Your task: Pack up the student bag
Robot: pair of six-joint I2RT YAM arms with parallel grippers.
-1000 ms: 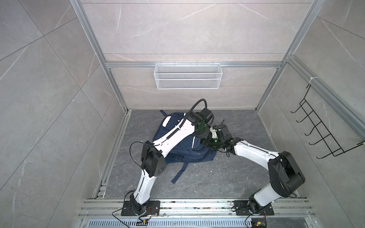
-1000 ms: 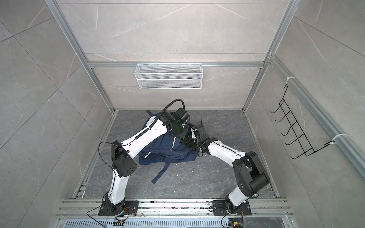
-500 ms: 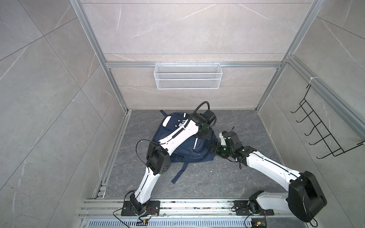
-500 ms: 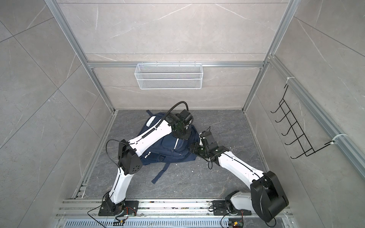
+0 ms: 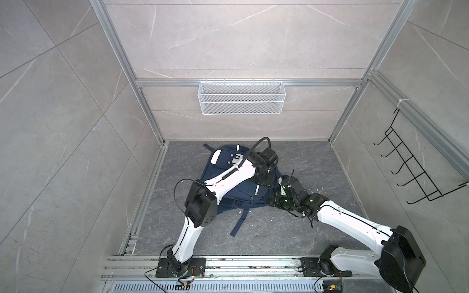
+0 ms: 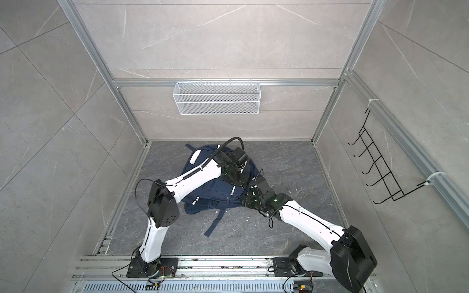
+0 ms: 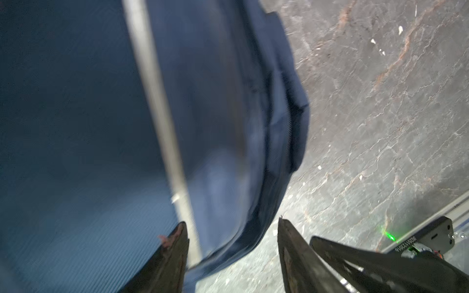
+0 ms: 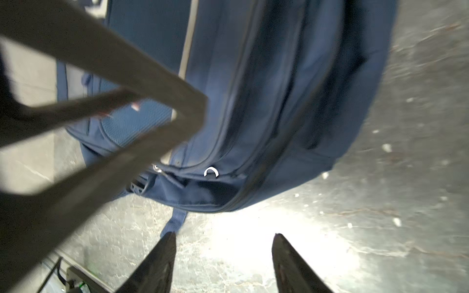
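Note:
The student bag (image 5: 243, 195) (image 6: 218, 192), a navy-blue backpack with white patches, lies flat on the grey floor. My left gripper (image 5: 265, 181) (image 6: 237, 180) hovers over its right side. In the left wrist view the left gripper (image 7: 231, 223) is open, and the bag's (image 7: 215, 114) rim and silver stripe (image 7: 157, 101) lie between the fingers without being pinched. My right gripper (image 5: 274, 200) (image 6: 245, 199) sits low by the bag's front right corner. In the right wrist view it (image 8: 224, 236) is open over bare floor. The bag (image 8: 266, 101) and a white zip ring (image 8: 211, 172) lie just ahead of it.
A loose blue strap (image 5: 238, 223) trails from the bag towards the front. A white wire basket (image 5: 241, 101) hangs on the back wall and a black hook rack (image 5: 416, 172) on the right wall. Aluminium rails (image 5: 228, 263) run along the front. White crumbs dot the floor.
My left gripper has gone from shut to open above the bag. The right gripper has drawn back from the bag's middle towards the front, down to its front right corner.

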